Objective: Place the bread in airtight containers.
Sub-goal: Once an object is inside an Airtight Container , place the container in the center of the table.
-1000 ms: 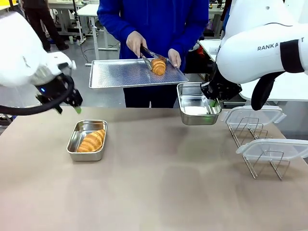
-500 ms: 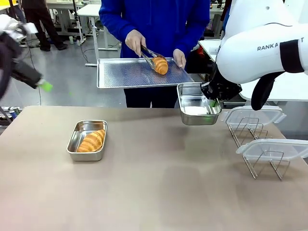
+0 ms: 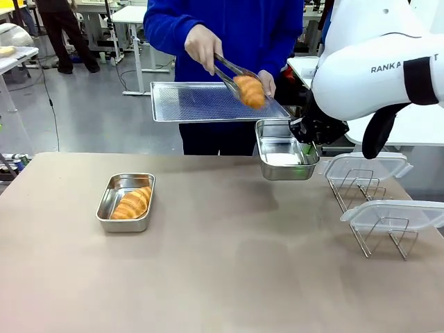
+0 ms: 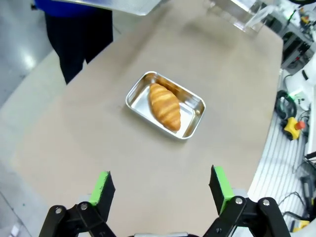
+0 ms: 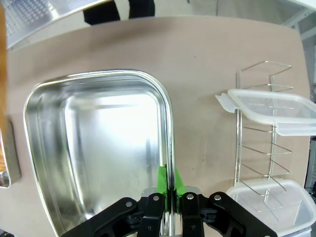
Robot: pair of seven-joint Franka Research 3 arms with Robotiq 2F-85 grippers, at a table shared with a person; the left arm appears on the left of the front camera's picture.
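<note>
Croissants are well apart. The first croissant lies inside the first tub, which stands flat and open-topped on the left part of the table. The second croissant hangs in tongs held by the person's hand. It is over the right end of a perforated tray and not yet over the second tub.

The right gripper has its green pads pinched tight on that tub's right wall and holds it clear of the table near the far edge. The right wrist view shows the same clamp on the thin steel wall, and the tub's inside is bare and shiny.

The left gripper hangs high over the table with its jaws spread wide and nothing between them. The first tub and its croissant lie far below it.

Two clear lids rest on wire racks at the right of the table
</note>
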